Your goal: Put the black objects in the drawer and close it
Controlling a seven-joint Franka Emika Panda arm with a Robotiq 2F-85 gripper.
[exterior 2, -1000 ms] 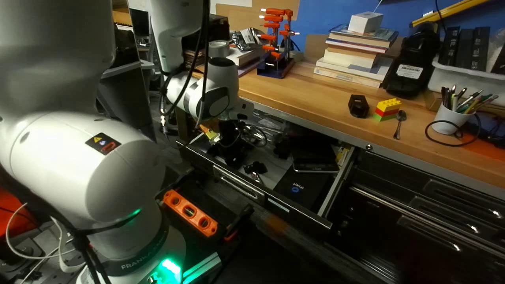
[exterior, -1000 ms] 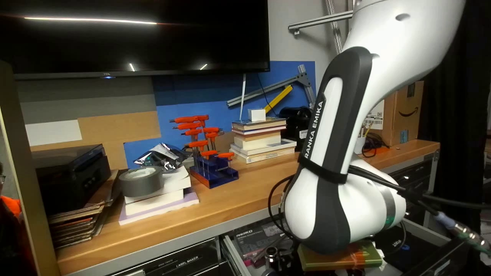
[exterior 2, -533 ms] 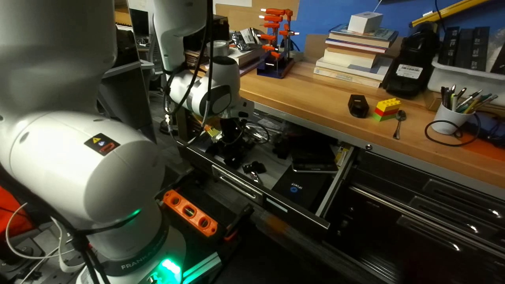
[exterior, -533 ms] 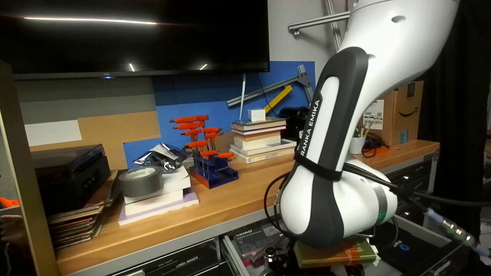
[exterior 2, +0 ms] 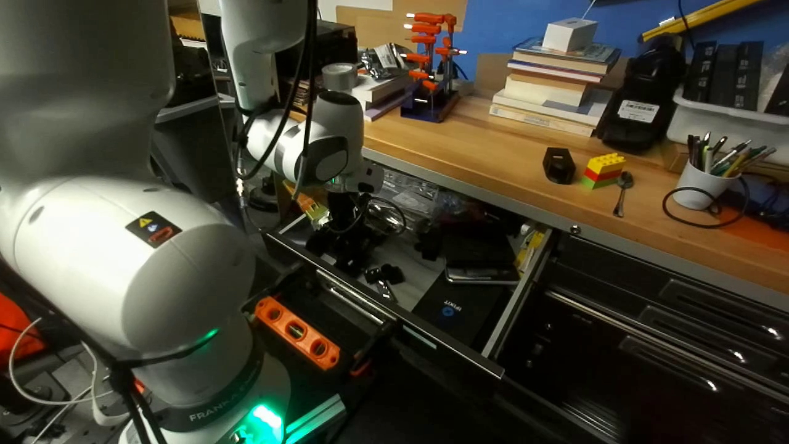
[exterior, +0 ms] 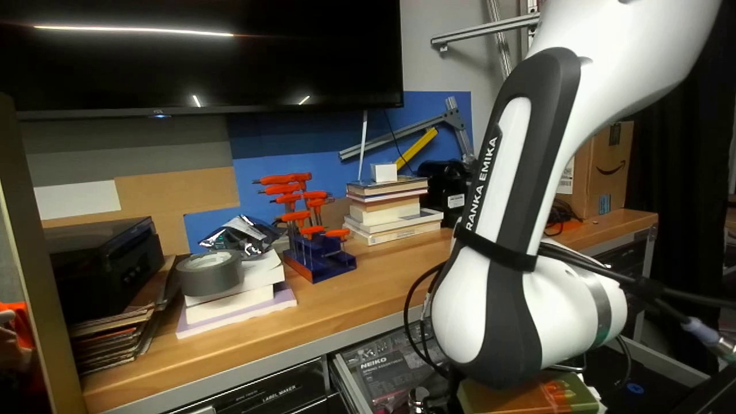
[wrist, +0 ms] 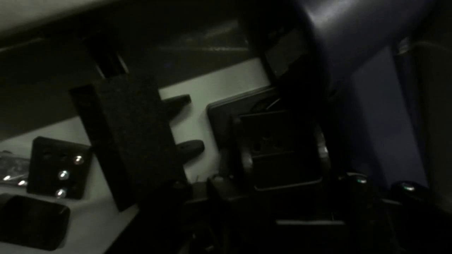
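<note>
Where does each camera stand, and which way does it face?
An exterior view: before the workbench, facing wall and screen; arm visible.
An exterior view: near the base, looking into the drawer; base, arm visible.
Wrist view: at arm's end, facing down at a black block; gripper dimly visible.
Both exterior views share arm, drawer, workbench.

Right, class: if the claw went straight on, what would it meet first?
Probably the black blocky piece in line with the claw, inside the drawer; the dark wrist view leaves depth and contact unclear.
</note>
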